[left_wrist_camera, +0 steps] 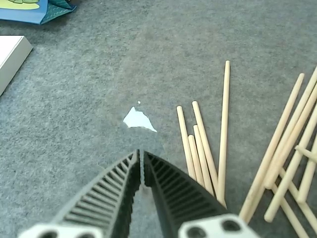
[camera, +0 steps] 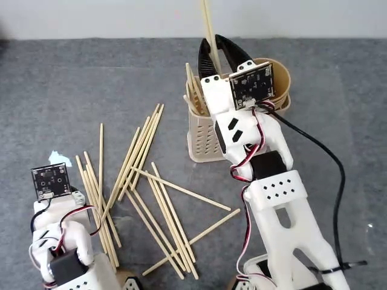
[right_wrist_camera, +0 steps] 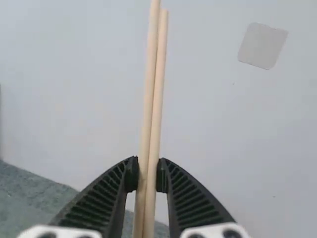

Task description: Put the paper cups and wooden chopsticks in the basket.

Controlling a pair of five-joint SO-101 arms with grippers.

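Tops of my two held chopsticks (right_wrist_camera: 152, 79) run out of frame; arm hides part of the basket (camera: 204, 145). Right gripper (right_wrist_camera: 147, 174) clamps both sticks; left gripper (left_wrist_camera: 141, 168) pinched together, empty.

A lab-style test bench: grey felt-covered table (camera: 60, 78) against plain white wall (right_wrist_camera: 74, 74).

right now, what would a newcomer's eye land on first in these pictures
First, the right gripper, shut on two chopsticks that it holds upright over the beige basket, which has a paper cup in it. Next, the loose chopsticks strewn over the grey mat between the arms. The left gripper hangs shut and empty beside them.
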